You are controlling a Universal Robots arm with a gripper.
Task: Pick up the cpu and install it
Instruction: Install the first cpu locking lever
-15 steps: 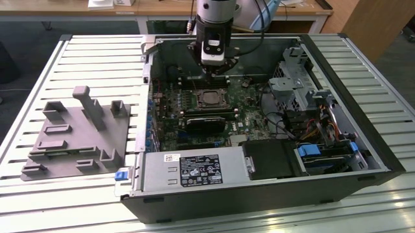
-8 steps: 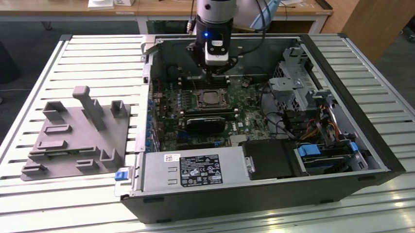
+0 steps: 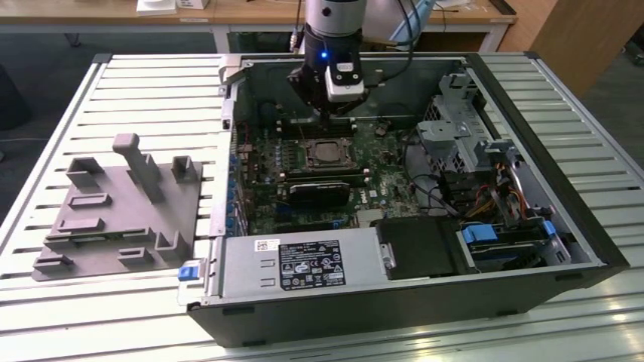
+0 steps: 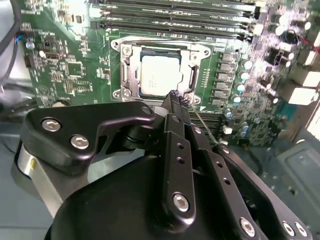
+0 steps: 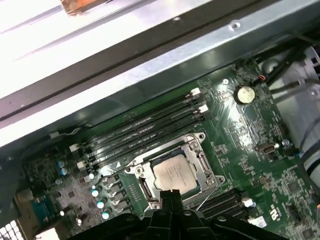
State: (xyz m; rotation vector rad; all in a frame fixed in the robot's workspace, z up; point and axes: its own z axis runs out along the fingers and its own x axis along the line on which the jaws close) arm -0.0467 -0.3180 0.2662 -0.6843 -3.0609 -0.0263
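The cpu (image 4: pixel 160 75) lies flat inside the socket (image 4: pixel 126 70), near the middle of the green board (image 4: pixel 65 70). The claw (image 4: pixel 173 96) hangs just above it, fingers pressed together, holding nothing.

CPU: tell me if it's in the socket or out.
In. In both wrist views the cpu lies flat inside the socket frame on the board.

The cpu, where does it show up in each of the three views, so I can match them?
Exterior view: the cpu lies mid-motherboard, close to the gripper.
Second wrist view: the cpu lies just beyond the gripper.
First wrist view: the cpu lies just beyond the gripper.
Shared landmark: the metal socket frame around it.
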